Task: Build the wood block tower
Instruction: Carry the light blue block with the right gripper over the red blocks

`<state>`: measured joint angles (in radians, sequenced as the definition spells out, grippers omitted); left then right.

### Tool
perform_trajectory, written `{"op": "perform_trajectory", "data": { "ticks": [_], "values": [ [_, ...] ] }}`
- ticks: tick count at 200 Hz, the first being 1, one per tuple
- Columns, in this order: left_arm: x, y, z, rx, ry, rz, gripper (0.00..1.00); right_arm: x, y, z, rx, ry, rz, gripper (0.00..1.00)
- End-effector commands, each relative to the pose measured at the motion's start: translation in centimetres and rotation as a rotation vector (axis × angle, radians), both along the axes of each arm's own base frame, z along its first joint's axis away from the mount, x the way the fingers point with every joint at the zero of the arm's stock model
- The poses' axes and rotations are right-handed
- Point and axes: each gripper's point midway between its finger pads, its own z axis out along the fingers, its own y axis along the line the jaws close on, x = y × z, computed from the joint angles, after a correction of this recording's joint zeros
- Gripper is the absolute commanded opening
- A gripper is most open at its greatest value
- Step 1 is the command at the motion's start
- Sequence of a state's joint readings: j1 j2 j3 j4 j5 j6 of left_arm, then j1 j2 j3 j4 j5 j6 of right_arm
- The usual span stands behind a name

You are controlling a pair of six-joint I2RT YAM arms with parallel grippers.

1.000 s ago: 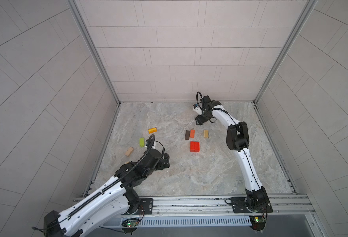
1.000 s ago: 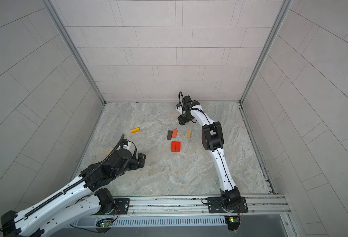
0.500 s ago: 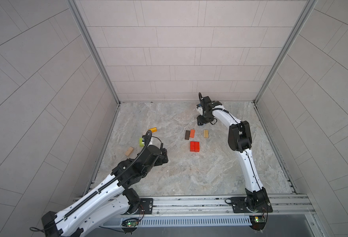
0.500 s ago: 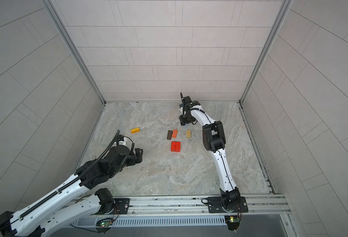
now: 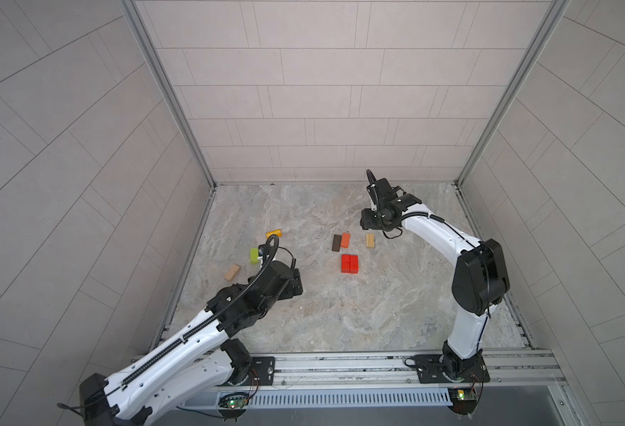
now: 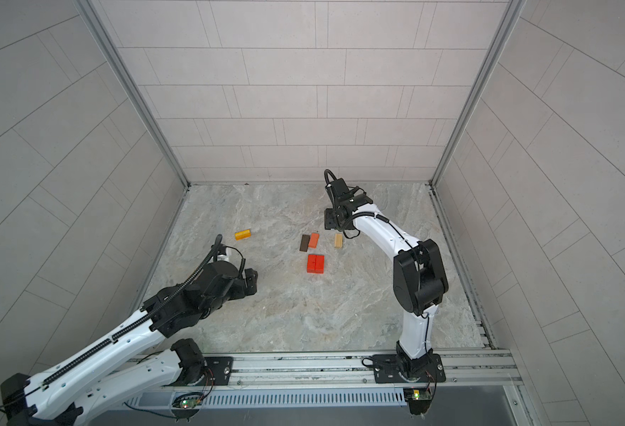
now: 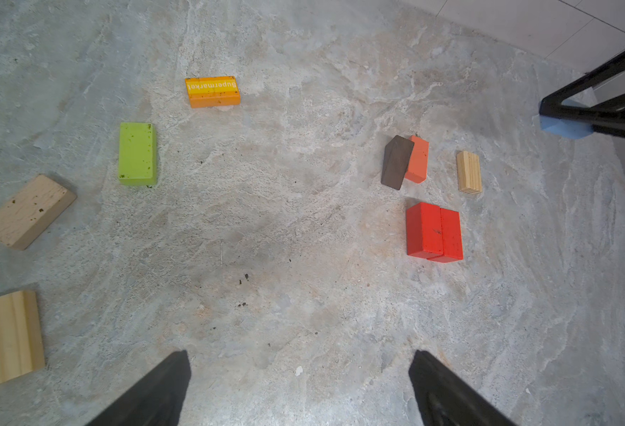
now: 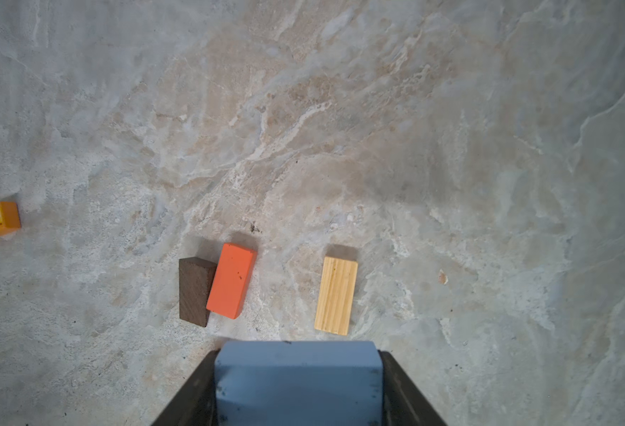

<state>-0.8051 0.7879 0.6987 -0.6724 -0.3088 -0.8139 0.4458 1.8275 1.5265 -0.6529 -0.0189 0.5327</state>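
- We are gripping the light blue block [image 8: 298, 380] in the right gripper [image 8: 298, 383]; the two fingers are pressing on its opposite short ends, and it is hanging clear of the stone floor [image 5: 340, 306] near the back of the cell.
- We are keeping the left gripper [image 7: 299, 387] spread wide with nothing between its fingers, hovering high over the floor on the left side.
- No tower is standing yet. Two red blocks [image 5: 350, 264] are lying flush side by side near the middle, which we are reading as the likely base.
- Just behind them the dark brown block [image 7: 396, 162] is touching the orange-red block [image 7: 417, 159] at an angle, and a pale striped block [image 8: 336, 295] is lying apart beside that pair.
- On the left, well apart from these, we are seeing a green block [image 7: 137, 154], an orange block printed "Supermarket" [image 7: 212, 91] and two tan blocks [image 7: 27, 212].
- We are judging every block to be light, rigid and hard-edged, so a firm squeeze should not harm it.
- The painted faces are probably smooth, so an off-centre pinch may let a block twist.
- We are favouring a hold at mid-length across two parallel faces, leaving the broad underside free to seat flat.
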Motion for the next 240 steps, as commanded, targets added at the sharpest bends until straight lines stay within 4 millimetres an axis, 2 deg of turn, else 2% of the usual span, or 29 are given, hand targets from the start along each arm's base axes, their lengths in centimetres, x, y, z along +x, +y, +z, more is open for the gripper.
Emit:
{"op": "perform_trajectory", "data": {
  "ticks": [1, 40, 82, 107, 178, 240],
  "values": [
    [-0.1, 0.0, -1.2, -0.012, 0.014, 0.011, 1.0, -1.1, 1.6, -0.9, 0.023, -0.019, -0.065, 0.45],
    [-0.4, 0.2, -3.0, 0.018, 0.042, 0.008, 1.0, -2.9, 3.7, -2.5, 0.043, -0.015, -0.07, 0.46],
    [-0.4, 0.1, -5.5, 0.046, 0.08, 0.005, 1.0, -3.7, 4.4, -4.2, 0.028, -0.007, -0.095, 0.47],
    [-0.5, -0.3, -6.4, 0.053, 0.106, -0.005, 1.0, -3.9, 4.9, -4.7, 0.033, -0.001, -0.098, 0.47],
    [-0.3, 0.3, -6.5, 0.088, 0.088, -0.007, 1.0, -4.4, 6.4, -6.0, 0.02, 0.027, -0.081, 0.48],
    [-0.5, 0.3, -7.2, 0.087, 0.097, -0.01, 1.0, -5.3, 6.4, -6.8, -0.009, 0.041, -0.07, 0.49]
  ]
}}
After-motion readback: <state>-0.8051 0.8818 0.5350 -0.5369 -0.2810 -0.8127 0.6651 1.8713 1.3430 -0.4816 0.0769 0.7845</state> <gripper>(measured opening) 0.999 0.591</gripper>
